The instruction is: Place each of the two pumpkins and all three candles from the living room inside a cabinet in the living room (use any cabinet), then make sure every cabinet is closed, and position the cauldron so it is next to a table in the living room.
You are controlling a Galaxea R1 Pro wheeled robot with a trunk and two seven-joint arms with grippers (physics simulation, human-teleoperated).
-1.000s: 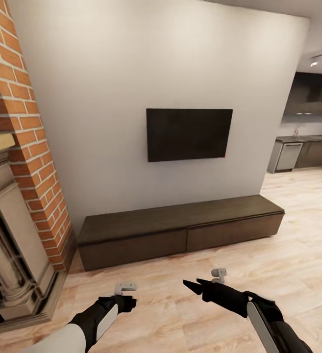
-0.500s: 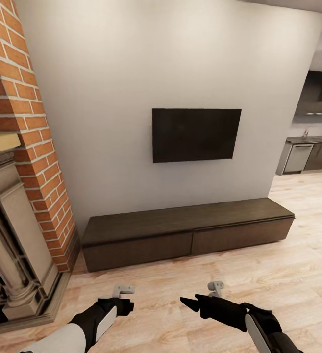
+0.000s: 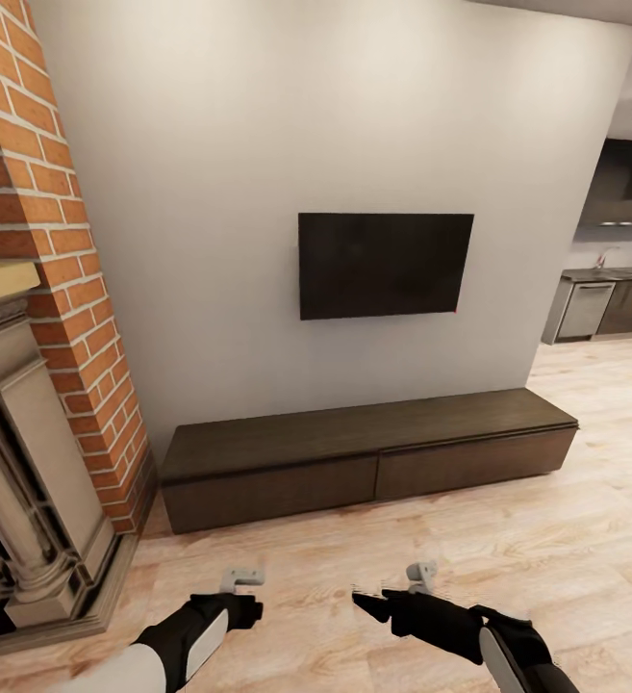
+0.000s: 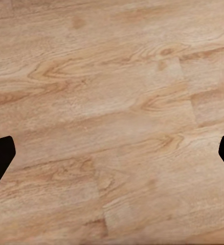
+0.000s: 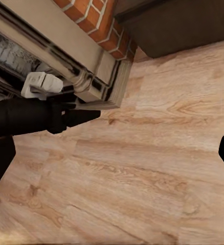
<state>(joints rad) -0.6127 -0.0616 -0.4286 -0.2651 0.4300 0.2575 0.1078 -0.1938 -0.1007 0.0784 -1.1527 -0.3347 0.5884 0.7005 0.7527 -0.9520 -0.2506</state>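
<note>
The cabinet is a long low dark-brown unit against the white wall, and both its plain front panels are shut. Its near corner appears in the right wrist view. My left gripper hangs low over the wood floor in front of it. In the left wrist view my left gripper is open, with bare planks between its fingertips. My right gripper points left toward the other hand, and my right gripper is open and holds nothing. The pumpkins, candles, cauldron and table are out of view.
A brick column and an ornate grey fireplace stand at the left. A black TV hangs above the cabinet. A kitchen opens at the far right. Wood floor stretches between me and the cabinet.
The camera turned a little, so the whole scene slid right at first, then held still. Both arms have dropped slightly lower in the view.
</note>
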